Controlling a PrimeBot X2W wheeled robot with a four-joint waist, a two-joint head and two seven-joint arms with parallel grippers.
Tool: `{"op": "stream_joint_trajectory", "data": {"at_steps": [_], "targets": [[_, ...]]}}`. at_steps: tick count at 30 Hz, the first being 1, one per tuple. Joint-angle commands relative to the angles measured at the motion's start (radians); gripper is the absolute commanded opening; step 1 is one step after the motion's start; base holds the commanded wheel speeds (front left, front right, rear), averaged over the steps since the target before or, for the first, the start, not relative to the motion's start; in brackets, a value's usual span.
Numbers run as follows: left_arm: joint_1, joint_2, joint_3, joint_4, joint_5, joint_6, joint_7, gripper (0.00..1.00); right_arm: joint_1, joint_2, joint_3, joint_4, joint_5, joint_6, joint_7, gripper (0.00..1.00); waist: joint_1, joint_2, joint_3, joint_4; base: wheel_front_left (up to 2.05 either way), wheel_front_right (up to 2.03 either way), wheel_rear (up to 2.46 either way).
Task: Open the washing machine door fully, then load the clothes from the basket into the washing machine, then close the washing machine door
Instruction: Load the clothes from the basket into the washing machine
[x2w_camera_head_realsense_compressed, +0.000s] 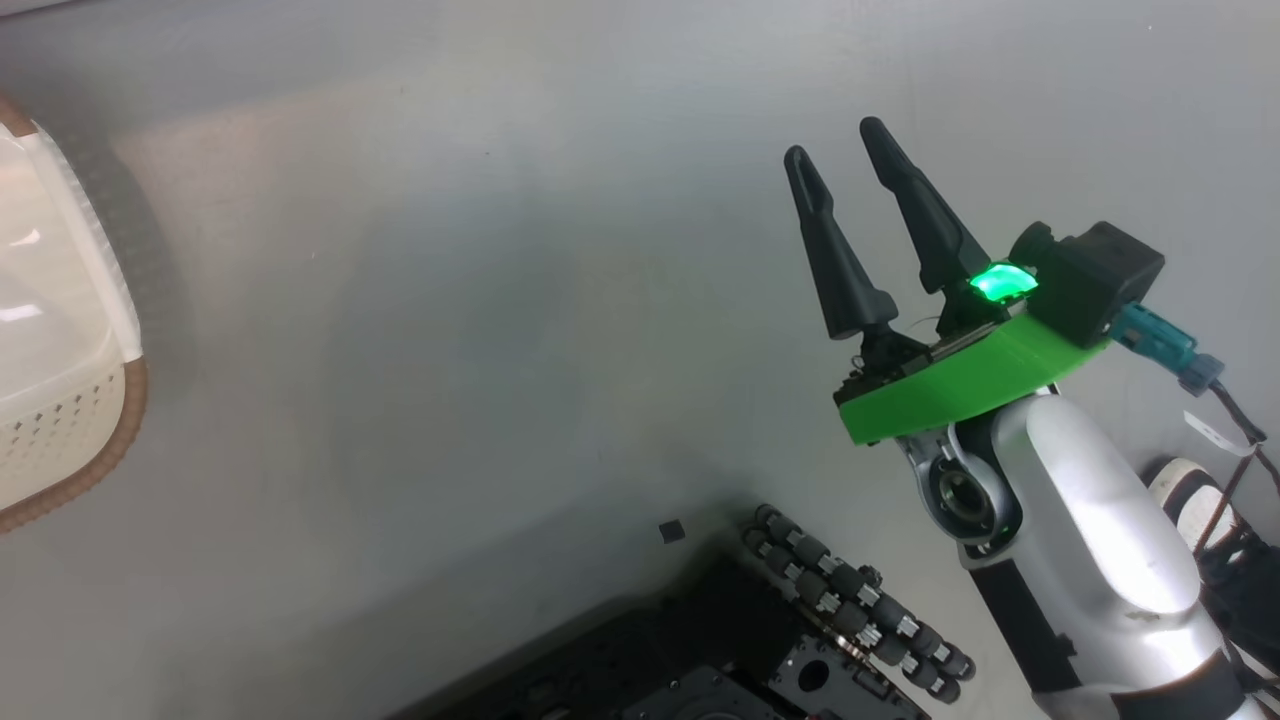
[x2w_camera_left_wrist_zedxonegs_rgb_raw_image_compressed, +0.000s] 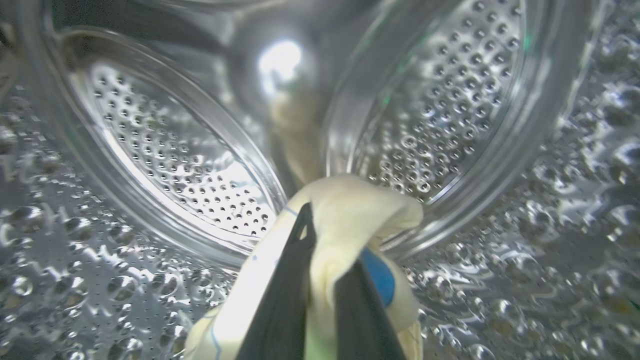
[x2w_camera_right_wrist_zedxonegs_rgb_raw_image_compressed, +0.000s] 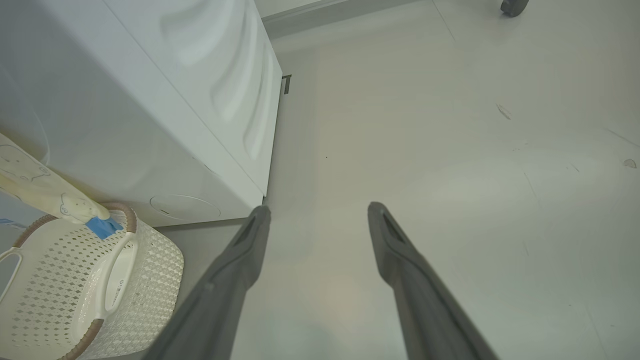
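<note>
My left gripper (x2w_camera_left_wrist_zedxonegs_rgb_raw_image_compressed: 327, 235) is inside the washing machine's perforated steel drum (x2w_camera_left_wrist_zedxonegs_rgb_raw_image_compressed: 175, 165). It is shut on a bunched cream garment of the clothes (x2w_camera_left_wrist_zedxonegs_rgb_raw_image_compressed: 360, 210) with a blue patch. My right gripper (x2w_camera_head_realsense_compressed: 835, 140) hangs open over bare grey floor, nothing between its fingers (x2w_camera_right_wrist_zedxonegs_rgb_raw_image_compressed: 235, 260). The cream basket (x2w_camera_right_wrist_zedxonegs_rgb_raw_image_compressed: 150, 260) with a brown rim stands against the white washing machine (x2w_camera_right_wrist_zedxonegs_rgb_raw_image_compressed: 150, 100). Another cream garment (x2w_camera_right_wrist_zedxonegs_rgb_raw_image_compressed: 40, 190) with a blue patch slopes down onto the basket's rim. The basket (x2w_camera_head_realsense_compressed: 60, 420) sits at the head view's left edge. The washing machine door is out of view.
My dark wheeled base (x2w_camera_head_realsense_compressed: 850, 610) fills the bottom of the head view. What looks like a white and black shoe (x2w_camera_head_realsense_compressed: 1185, 500) lies behind my right forearm. A dark caster wheel (x2w_camera_right_wrist_zedxonegs_rgb_raw_image_compressed: 512, 5) stands far off on the open grey floor (x2w_camera_right_wrist_zedxonegs_rgb_raw_image_compressed: 450, 150).
</note>
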Motion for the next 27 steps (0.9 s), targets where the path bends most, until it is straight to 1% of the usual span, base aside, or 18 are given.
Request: {"op": "stream_joint_trajectory", "data": {"at_steps": [1, 7, 8, 9, 18, 24, 27], "targets": [[-0.031, 0.030, -0.013, -0.020, -0.005, -0.003, 0.009, 0.00, 0.020, -0.001, 0.015, -0.023, 0.009, 0.000, -0.007, 1.00, -0.0001, 0.0000, 0.001, -0.001, 0.00, 0.00, 0.00], [-0.050, 0.033, -0.062, 0.046, -0.036, -0.003, 0.012, 0.00, 0.017, -0.001, 0.021, -0.017, 0.012, 0.000, -0.007, 1.00, -0.0001, 0.0000, -0.001, 0.000, 0.00, 0.00, 0.00], [-0.053, 0.035, -0.062, 0.055, -0.044, -0.003, 0.007, 0.43, 0.017, -0.001, 0.021, -0.015, 0.012, 0.000, -0.007, 1.00, -0.0001, 0.0000, -0.002, 0.002, 0.00, 0.00, 0.00], [-0.056, 0.036, -0.060, 0.064, -0.051, -0.003, -0.002, 1.00, 0.017, -0.001, 0.021, -0.014, 0.015, 0.000, -0.007, 1.00, -0.0001, 0.0000, -0.004, 0.004, 0.00, 0.00, 0.00], [-0.047, 0.019, -0.099, 0.121, -0.097, -0.003, -0.040, 1.00, 0.010, -0.001, 0.008, -0.007, 0.003, 0.000, -0.007, 1.00, -0.0001, 0.0000, -0.035, 0.034, 0.00, 0.00, 0.00], [0.034, -0.003, -0.111, 0.123, -0.154, -0.003, -0.067, 1.00, 0.020, -0.001, -0.021, -0.005, -0.031, 0.000, -0.007, 1.00, -0.0001, 0.0000, -0.083, 0.073, 0.00, 0.00, 0.00], [0.100, -0.014, -0.143, 0.101, -0.172, -0.003, -0.074, 1.00, 0.029, -0.001, -0.043, -0.004, -0.057, 0.000, -0.007, 1.00, -0.0001, 0.0000, -0.109, 0.104, 0.00, 0.00, 0.00]]}}
